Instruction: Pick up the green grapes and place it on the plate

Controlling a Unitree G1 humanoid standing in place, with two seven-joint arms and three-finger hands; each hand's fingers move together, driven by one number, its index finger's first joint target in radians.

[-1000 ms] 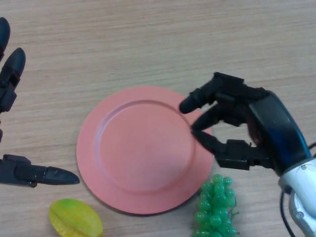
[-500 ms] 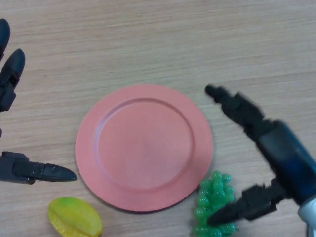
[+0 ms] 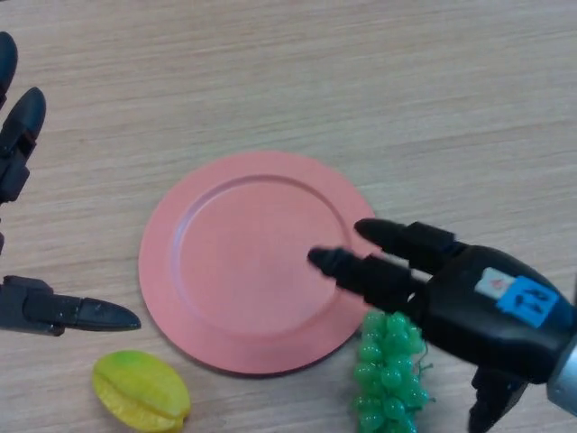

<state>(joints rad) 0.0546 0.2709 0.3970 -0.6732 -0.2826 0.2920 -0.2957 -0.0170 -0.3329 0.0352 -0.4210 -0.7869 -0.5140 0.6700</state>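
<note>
Wood-grain counter (image 3: 388,81) fills my head view. Nearest me, at the bottom edge, the green grapes (image 3: 389,374) lie on the counter just beside the plate's lower right rim, not on it. I see my right hand (image 3: 469,311) hovering over the top of the bunch, back of the hand up, its fingers (image 3: 361,271) stretched out straight and reaching left over the plate's right rim; the thumb pokes down to the right of the grapes. Nothing is pinched, and I can't tell whether the palm touches the fruit. To the lower left sits a yellow-green star fruit (image 3: 141,391), near the plate but apart from it. Further out is the pink plate (image 3: 198,262), bare. At the left edge my left hand (image 3: 54,311) shows, fingers straight and spread, holding nothing.
</note>
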